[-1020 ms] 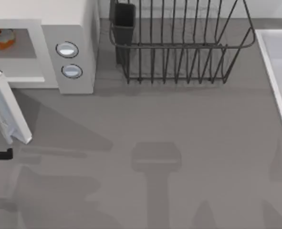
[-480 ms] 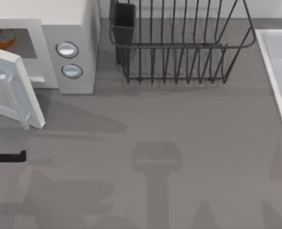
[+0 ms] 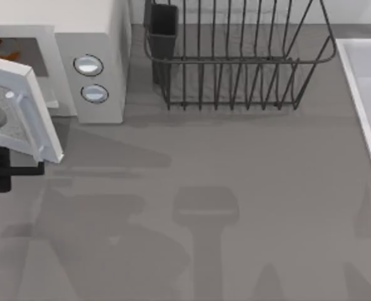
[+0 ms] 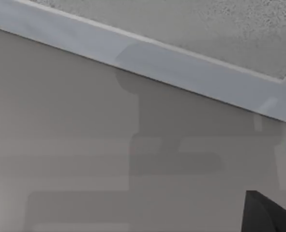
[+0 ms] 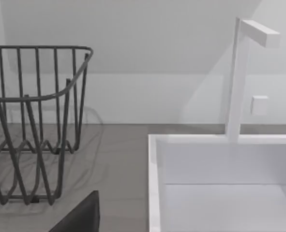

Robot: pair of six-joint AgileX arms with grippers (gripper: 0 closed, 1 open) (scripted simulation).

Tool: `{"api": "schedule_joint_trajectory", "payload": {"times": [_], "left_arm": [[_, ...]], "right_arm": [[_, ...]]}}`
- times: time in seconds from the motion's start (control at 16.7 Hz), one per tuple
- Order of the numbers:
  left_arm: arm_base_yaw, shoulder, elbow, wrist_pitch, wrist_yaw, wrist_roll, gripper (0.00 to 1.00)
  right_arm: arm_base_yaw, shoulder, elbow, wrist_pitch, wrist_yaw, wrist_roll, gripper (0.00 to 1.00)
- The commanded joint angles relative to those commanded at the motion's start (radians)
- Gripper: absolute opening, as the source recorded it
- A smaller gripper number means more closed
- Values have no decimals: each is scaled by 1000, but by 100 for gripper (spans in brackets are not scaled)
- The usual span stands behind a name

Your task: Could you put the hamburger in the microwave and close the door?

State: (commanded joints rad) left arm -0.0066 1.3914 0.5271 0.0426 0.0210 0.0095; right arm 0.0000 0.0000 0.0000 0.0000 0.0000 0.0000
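Left gripper [image 3: 19, 168] at the top view's far left edge, just in front of the half-open door [image 3: 22, 106], one dark finger [image 3: 28, 168] reaching toward the door's free end. Cannot tell how far apart the fingers stand, nor whether anything sits between them; contact with the door looks likely but is not clear from above. In the left wrist view, close against the door's white frame [image 4: 181, 72] and speckled grey window [image 4: 191, 29] (a dark finger corner at the frame's lower edge). Behind the door, the hamburger [image 3: 2, 47] inside the microwave [image 3: 91, 37], partly hidden by the door's upper edge. Two round knobs [image 3: 88, 65] on the grey panel. Farther right on the surface [image 3: 235, 188], a black wire rack [image 3: 235, 63]; at the right edge, a white sink [image 5: 220, 193].
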Motion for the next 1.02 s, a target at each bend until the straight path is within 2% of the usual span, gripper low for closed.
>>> {"api": "schedule_joint_trajectory", "payload": {"times": [0.24,0.66,1.02], "left_arm": [[-4,151,96,72,-2,-1,0],[-2,181,127,83,-2,-1,0],[-6,419,387,67,-3,-2,0]], "right_arm": [[0,0,0,0,0,0,100],[0,0,0,0,0,0,100],[0,0,0,0,0,0,100]]}}
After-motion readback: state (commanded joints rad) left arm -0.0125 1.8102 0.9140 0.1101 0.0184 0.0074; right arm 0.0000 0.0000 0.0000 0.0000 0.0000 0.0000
